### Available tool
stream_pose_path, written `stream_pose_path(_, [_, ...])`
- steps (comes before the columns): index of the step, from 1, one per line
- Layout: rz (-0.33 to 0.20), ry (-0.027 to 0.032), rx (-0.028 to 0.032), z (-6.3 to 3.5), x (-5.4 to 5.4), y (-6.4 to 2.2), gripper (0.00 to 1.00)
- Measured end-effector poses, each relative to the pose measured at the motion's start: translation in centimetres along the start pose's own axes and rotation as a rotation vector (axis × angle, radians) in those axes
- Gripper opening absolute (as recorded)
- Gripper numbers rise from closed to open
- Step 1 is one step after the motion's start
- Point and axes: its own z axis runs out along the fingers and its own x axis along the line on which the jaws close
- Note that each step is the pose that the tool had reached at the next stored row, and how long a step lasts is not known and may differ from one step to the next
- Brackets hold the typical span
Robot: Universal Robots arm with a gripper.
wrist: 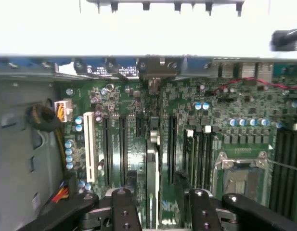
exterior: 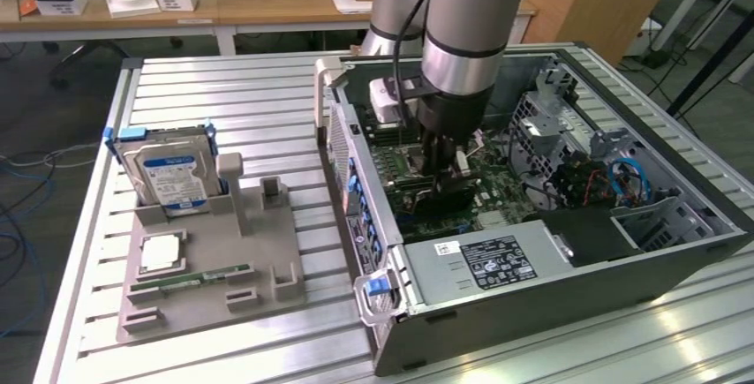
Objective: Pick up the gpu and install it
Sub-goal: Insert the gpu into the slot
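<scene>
So your gripper (wrist: 155,204) is spread open down inside the computer case (exterior: 566,304), and the gpu (wrist: 152,178) stands on edge between its fingers (wrist: 120,208), seated in the motherboard (wrist: 235,120), long axis along the slots.

You have one open dark-grey computer case (exterior: 566,313) lying on the ribbed aluminium surface (exterior: 212,93), and one green motherboard (exterior: 495,185) inside that case. Beside the case, toward the exterior view's left, you have one grey plastic parts holder (exterior: 212,269). On that holder you can count one boxy silver hard drive with a blue-white label (exterior: 171,181), one square silver processor chip (exterior: 162,253) and one narrow green memory stick (exterior: 189,280). Inside the case you see one thin green card standing on edge (wrist: 152,178) and one silver power supply box (exterior: 489,265).
</scene>
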Motion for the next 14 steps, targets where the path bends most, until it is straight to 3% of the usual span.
stream_pose_path(2, [0.0,0.0009,0.0001,0.01,-0.01,0.0,0.44])
stream_pose_path(4, [0.0,0.0012,0.0,0.01,0.0,0.0,0.31])
stream_pose_path(5, [0.0,0.0012,0.0,0.01,0.0,0.0,0.31])
stream_pose_path(7, [0.0,0.0013,0.0,0.0,-0.01,0.0,0.2])
stream_pose_path(8, [0.0,0.0013,0.0,0.0,0.0,0.0,0.2])
stream_pose_path(10, [0.0,0.0013,0.0,0.0,-0.01,0.0,0.11])
stream_pose_path(14, [0.0,0.0013,-0.0001,0.0,-0.01,0.0,0.11])
